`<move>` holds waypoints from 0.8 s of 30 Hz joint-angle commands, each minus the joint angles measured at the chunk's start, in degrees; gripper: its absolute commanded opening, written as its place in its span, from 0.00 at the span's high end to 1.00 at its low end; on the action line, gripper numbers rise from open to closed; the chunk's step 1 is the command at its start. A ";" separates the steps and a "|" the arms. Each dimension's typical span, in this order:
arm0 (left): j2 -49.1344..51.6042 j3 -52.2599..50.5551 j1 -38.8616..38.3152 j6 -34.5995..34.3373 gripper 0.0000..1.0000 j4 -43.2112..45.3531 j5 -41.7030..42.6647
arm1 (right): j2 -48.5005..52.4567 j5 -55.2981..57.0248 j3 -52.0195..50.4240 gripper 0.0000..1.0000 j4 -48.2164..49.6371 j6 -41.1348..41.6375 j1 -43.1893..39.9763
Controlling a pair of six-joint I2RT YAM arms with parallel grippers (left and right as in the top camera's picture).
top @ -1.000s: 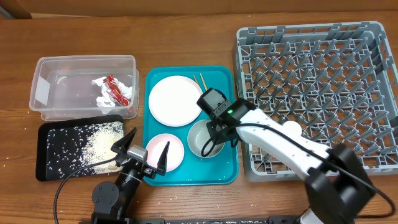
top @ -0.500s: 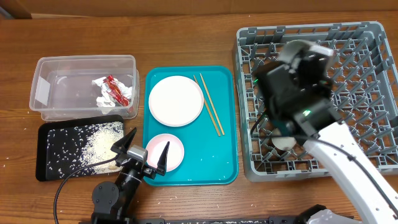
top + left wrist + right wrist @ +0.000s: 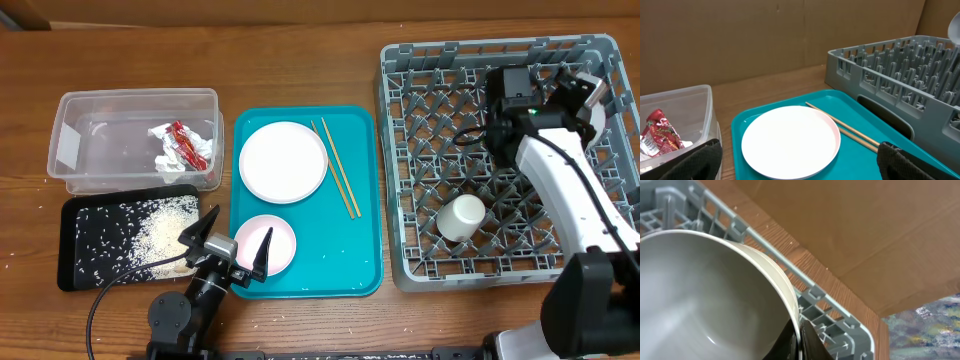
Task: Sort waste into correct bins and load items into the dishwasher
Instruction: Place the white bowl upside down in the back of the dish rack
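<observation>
My right gripper (image 3: pixel 568 88) is shut on the rim of the pale grey-blue bowl (image 3: pixel 705 295) and holds it tilted over the far right part of the grey dish rack (image 3: pixel 500 60). The jaws (image 3: pixel 799 330) pinch the bowl's wall. A small white cup (image 3: pixel 462 217) sits in the rack. The large white plate (image 3: pixel 283 162), pink plate (image 3: pixel 265 245) and chopsticks (image 3: pixel 337 182) lie on the teal tray (image 3: pixel 350 270). My left gripper (image 3: pixel 235 255) is open and empty at the tray's near left edge. The wrapper with tissue (image 3: pixel 180 146) lies in the clear tub (image 3: pixel 80 110). Rice (image 3: pixel 160 230) lies in the black tray (image 3: pixel 75 275).
The left wrist view shows the white plate (image 3: pixel 790 142), the chopsticks (image 3: pixel 850 131), the tub with the wrapper (image 3: pixel 660 132) at left and the rack wall (image 3: pixel 880 65) at right. A cardboard wall stands behind the table.
My right arm lifted the bowl off the teal tray and carried it right and back over the rack. The chopsticks are uncovered. My left arm has not moved.
</observation>
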 commanded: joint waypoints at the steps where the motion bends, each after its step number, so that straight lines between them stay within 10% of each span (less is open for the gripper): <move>1: -0.61 -0.28 0.35 0.92 0.00 0.22 0.48 | 3.39 -0.31 0.87 0.96 0.04 -2.80 0.81; 24: -0.61 -0.28 0.35 0.92 0.00 0.22 0.48 | 5.95 -2.69 0.79 0.94 -11.72 -2.62 13.60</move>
